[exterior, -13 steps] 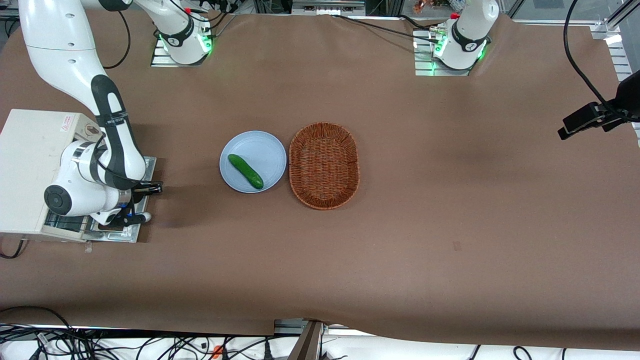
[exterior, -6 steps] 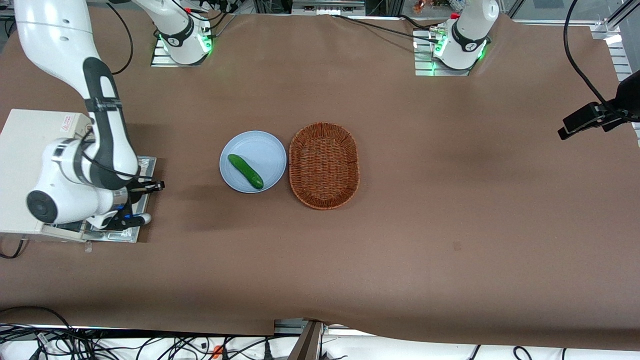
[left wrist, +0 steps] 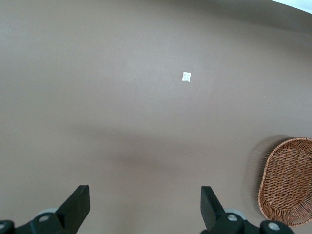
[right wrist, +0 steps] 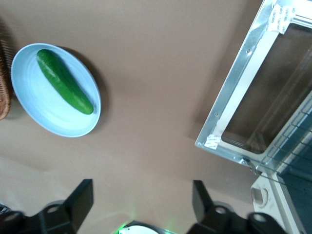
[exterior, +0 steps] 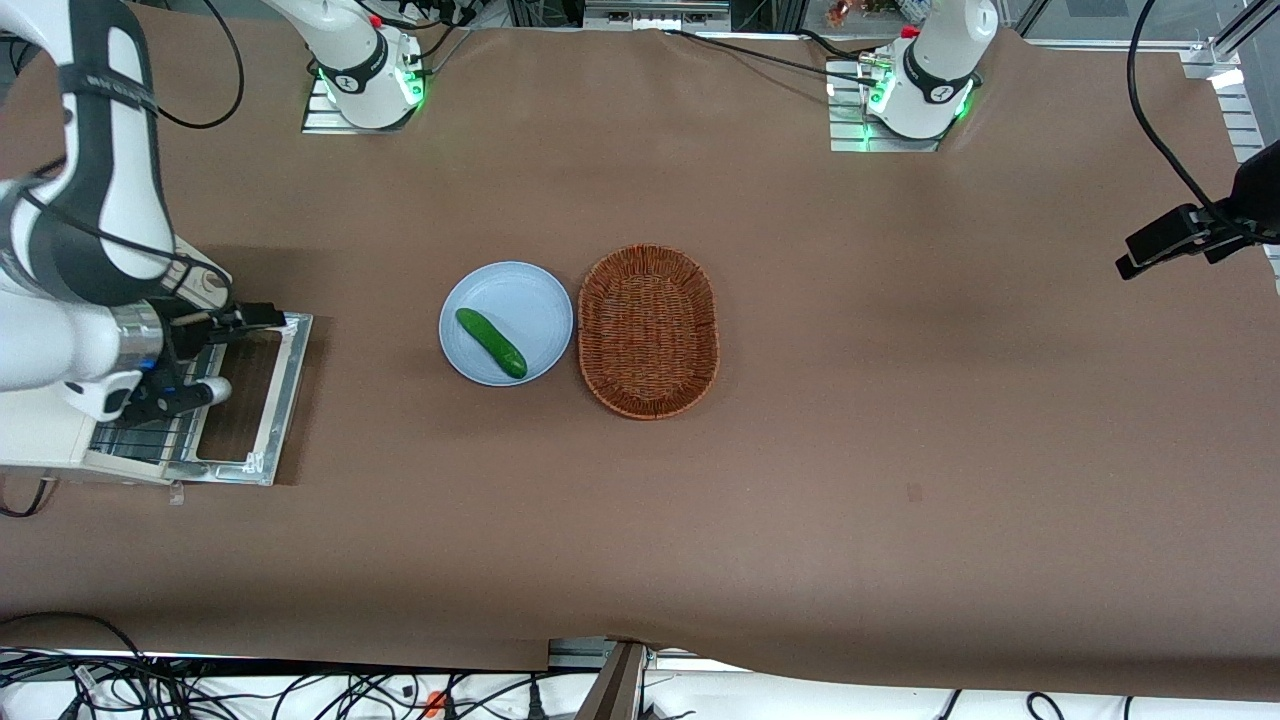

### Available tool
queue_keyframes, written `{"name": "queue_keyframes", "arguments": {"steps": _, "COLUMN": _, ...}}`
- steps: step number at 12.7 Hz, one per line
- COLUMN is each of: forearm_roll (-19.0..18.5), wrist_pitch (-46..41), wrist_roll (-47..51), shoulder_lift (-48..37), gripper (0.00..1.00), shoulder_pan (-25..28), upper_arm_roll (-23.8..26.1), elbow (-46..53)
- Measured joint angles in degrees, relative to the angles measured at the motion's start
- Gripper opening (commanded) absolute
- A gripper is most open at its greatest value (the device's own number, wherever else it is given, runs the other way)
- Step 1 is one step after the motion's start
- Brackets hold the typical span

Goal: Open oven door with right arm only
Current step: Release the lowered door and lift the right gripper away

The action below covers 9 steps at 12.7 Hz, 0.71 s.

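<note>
- Front view: oven door (exterior: 262, 395) folded down flat on the brown table (exterior: 800, 500), in front of the white toaster oven (exterior: 40, 440) at the working arm's end. Right arm (exterior: 80, 200) raised over that oven, its gripper (exterior: 215, 350) poised above the door, touching nothing. Pale blue plate (exterior: 525, 300) carrying a cucumber (exterior: 491, 342) well apart from the door, wicker basket (exterior: 648, 330) just beside the plate.
- Right wrist view: fingers (right wrist: 78, 200) spread wide, nothing between them. Door frame (right wrist: 243, 83) and glass (right wrist: 273, 97) lying flat; plate (right wrist: 63, 122) and cucumber (right wrist: 64, 81) near the door.
- Left wrist view: only the table (left wrist: 122, 97) and the basket (left wrist: 287, 180).
</note>
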Motion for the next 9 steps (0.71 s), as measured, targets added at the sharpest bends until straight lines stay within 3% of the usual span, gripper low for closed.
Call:
{"name": "queue_keyframes", "arguments": {"steps": 5, "forearm_roll": -4.8, "wrist_pitch": -5.0, "wrist_roll": 1.6, "shoulder_lift": -5.2, "gripper": 1.00, "shoulder_pan": 0.0, "upper_arm_roll": -0.4, "elbow": 5.1}}
{"name": "queue_keyframes", "arguments": {"steps": 9, "forearm_roll": -5.8, "wrist_pitch": -4.7, "wrist_roll": 3.0, "shoulder_lift": -12.7, "gripper": 1.00, "shoulder_pan": -0.2, "upper_arm_roll": -1.5, "elbow": 4.2}}
